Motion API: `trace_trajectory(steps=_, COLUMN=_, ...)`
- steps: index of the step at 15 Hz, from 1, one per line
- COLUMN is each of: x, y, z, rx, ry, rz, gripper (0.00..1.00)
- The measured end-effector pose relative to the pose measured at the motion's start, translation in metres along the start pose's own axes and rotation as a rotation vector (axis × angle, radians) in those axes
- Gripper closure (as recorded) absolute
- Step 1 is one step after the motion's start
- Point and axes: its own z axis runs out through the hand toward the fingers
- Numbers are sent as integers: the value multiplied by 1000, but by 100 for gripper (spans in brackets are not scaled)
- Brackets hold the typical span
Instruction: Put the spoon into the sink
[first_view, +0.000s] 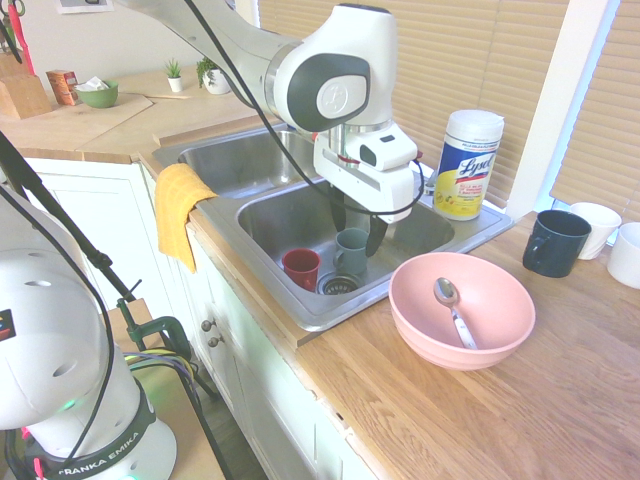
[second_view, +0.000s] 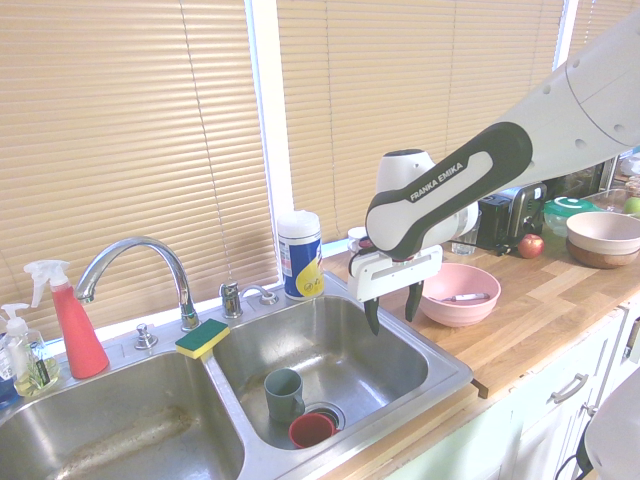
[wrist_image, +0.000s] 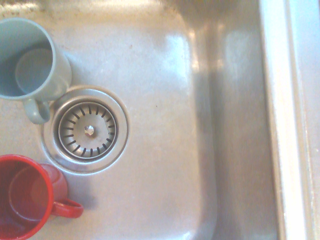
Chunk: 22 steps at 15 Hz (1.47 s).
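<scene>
white gripper (second_view: 393, 312) angled down over steel sink (first_view: 350, 232), 2 fingers apart, spoon (first_view: 455, 312) in bowl (first_view: 462, 310)

First exterior view looks down across the counter (first_view: 560, 400) toward the window blinds; second faces them from the opposite side. Both share the sink (second_view: 320, 370); wrist view looks closely down into it.

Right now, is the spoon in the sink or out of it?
Out: the spoon lies inside the pink bowl, on the counter beside the sink.
</scene>
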Motion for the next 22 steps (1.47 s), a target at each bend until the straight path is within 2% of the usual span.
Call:
trace_trajectory(steps=6, x=4, y=-5, z=-5, rx=-6, ry=12, rz=-14, gripper=0)
trace_trajectory(steps=9, x=3, y=-2, z=-23, rx=1, ry=18, rz=-61, gripper=0)
trace_trajectory(steps=12, x=7, y=24, z=-70, rx=57, ry=30, rz=-112, gripper=0)
trace_trajectory(steps=15, x=22, y=67, z=-108, rx=105, ry=32, rz=-111, gripper=0)
trace_trajectory(steps=19, x=71, y=109, z=-113, rx=137, ry=17, rz=-94, gripper=0)
trace_trajectory(steps=22, x=113, y=118, z=-94, rx=98, ry=-2, rz=-123, gripper=0)
